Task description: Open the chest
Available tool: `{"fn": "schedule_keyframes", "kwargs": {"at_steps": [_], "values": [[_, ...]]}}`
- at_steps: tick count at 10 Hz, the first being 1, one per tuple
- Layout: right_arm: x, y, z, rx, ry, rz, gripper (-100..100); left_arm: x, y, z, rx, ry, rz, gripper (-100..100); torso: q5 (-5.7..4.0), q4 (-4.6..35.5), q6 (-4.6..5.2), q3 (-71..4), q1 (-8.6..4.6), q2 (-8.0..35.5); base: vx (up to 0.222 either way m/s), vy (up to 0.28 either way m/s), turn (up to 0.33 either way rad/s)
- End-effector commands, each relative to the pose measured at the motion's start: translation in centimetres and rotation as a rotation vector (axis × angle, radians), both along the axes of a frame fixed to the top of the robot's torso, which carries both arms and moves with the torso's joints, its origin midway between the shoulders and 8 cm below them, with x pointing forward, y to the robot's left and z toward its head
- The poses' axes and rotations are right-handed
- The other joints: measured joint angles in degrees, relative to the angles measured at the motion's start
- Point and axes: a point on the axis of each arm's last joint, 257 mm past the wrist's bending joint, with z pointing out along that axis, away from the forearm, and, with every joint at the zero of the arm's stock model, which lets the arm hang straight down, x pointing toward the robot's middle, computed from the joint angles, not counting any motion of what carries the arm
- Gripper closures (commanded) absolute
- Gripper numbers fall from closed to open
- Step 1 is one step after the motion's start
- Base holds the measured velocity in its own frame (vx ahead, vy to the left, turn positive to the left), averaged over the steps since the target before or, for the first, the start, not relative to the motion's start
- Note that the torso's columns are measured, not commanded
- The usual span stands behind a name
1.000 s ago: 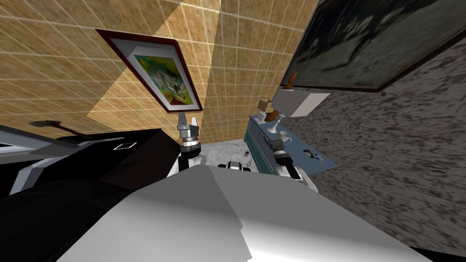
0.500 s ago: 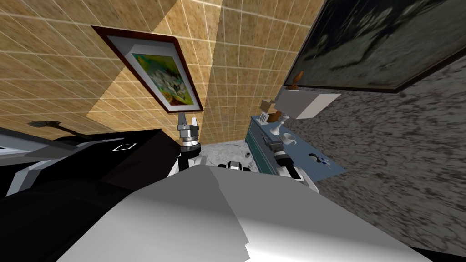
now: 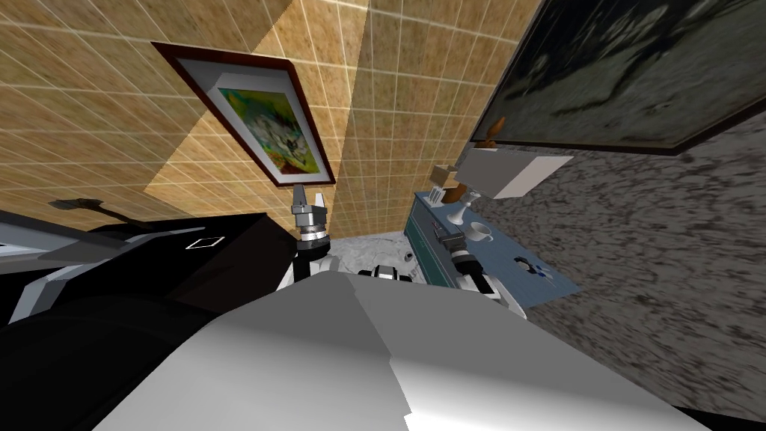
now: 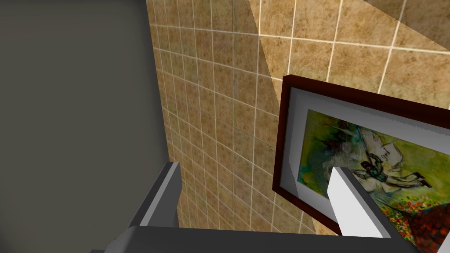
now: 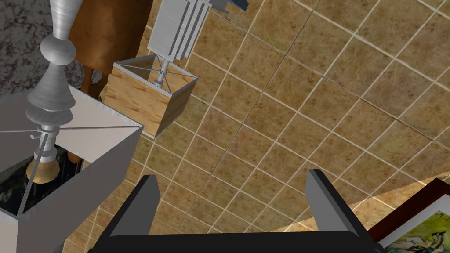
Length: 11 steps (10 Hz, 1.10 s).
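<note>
The chest [image 3: 428, 243] is a blue-green low cabinet with drawer fronts, standing against the right wall past my right arm. Its blue top [image 3: 516, 280] carries lamps and a cup. My right gripper [image 3: 451, 240] hovers at the chest's near top edge and points upward. In the right wrist view the right gripper [image 5: 233, 180] is open with nothing between its fingers. My left gripper [image 3: 307, 200] is raised in front of the tiled wall, apart from the chest. In the left wrist view the left gripper [image 4: 259, 175] is open and holds nothing.
On the chest stand a white-shaded lamp [image 3: 516, 170], a small wooden-shaded lamp [image 3: 443, 175] and a white cup [image 3: 481, 232]. Black furniture [image 3: 187, 254] lies close on my left. A narrow strip of grey floor [image 3: 374, 245] runs between it and the chest.
The whole head view has shifted slightly, with the chest and lamps sliding right: my own move. Both arms keep their pose and both grippers stay open.
</note>
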Motion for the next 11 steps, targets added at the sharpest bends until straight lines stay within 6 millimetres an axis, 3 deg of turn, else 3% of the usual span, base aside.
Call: {"fn": "schedule_keyframes", "kwargs": {"at_steps": [1,2,4,5,7,8,10,11], "values": [[-0.1,-0.6,-0.8,-0.084,0.013,-0.010,-100,0.0,0.0,0.0,0.000,0.000,0.000,0,0.02,-0.03,0.01,-0.05,0.03,-0.06,0.035,0.017,-0.002],[-0.2,-1.6,-2.2,-0.144,0.049,-0.023,-100,0.0,0.0,0.0,0.000,0.000,0.000,0,0.01,0.00,0.02,0.00,-0.01,0.03,0.062,0.027,0.041],[-0.2,-1.6,-2.2,-0.194,0.043,-0.024,-100,0.0,0.0,0.0,0.000,0.000,0.000,0,0.01,-0.01,0.01,-0.02,0.00,0.00,0.048,0.020,0.008],[-0.4,-2.6,-3.6,-0.250,0.079,-0.035,-100,0.0,0.0,0.0,0.000,0.000,0.000,0,0.00,0.02,0.02,0.05,-0.04,0.11,0.050,0.022,0.032],[-0.4,-2.6,-3.6,-0.302,0.074,-0.034,-100,0.0,0.0,0.0,0.000,0.000,0.000,0,0.01,0.00,0.01,0.00,0.00,0.03,0.041,0.018,0.008],[-0.7,-3.6,-4.9,-0.357,0.109,-0.043,-100,0.0,0.0,0.0,0.000,0.000,0.000,0,0.00,0.01,0.02,0.03,-0.03,0.08,0.067,0.020,0.023],[-0.7,-3.6,-4.9,-0.405,0.104,-0.042,-100,0.0,0.0,0.0,0.000,0.000,0.000,0,0.01,-0.02,0.01,-0.03,-0.01,-0.02,0.045,0.014,0.011],[-1.1,-4.5,-6.1,-0.461,0.138,-0.048,-100,0.0,0.0,0.0,0.000,0.000,0.000,0,0.00,0.02,0.01,0.04,-0.03,0.10,0.045,0.014,0.027]]}}
